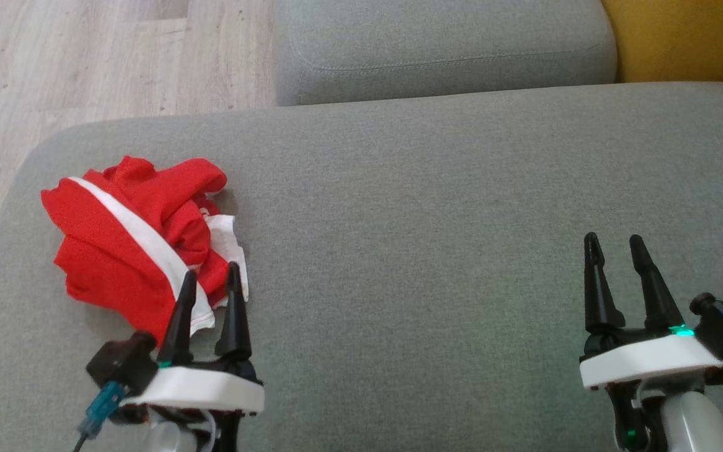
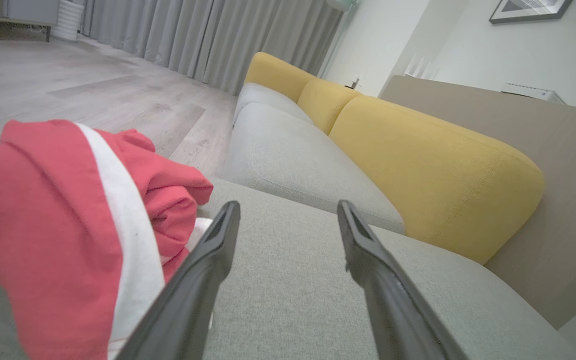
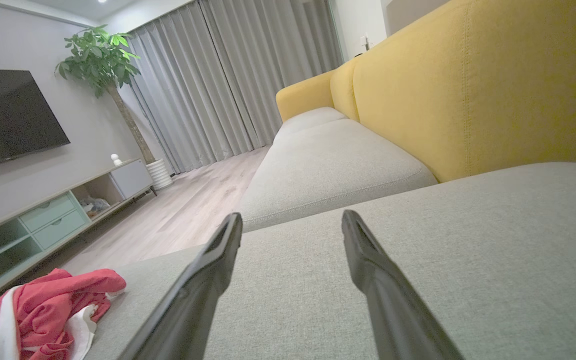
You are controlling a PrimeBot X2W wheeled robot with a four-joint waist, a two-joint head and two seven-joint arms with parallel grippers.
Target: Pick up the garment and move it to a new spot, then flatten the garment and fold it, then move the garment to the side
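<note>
Garment (image 1: 129, 238) bunched at frame left; left gripper (image 1: 211, 270) and right gripper (image 1: 613, 238) jaws spread, empty. Likely risk: a shallow pinch catches one layer and slips.

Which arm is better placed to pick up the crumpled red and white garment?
The left: the left gripper, open, sits at the near edge of the crumpled red and white garment; the right gripper, also open, is far across the grey sofa cushion.

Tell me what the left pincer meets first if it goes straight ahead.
Likely the crumpled garment: its white edge lies by one finger of the left pincer. Between the fingers, some white cloth and bare cushion; depth unclear.
</note>
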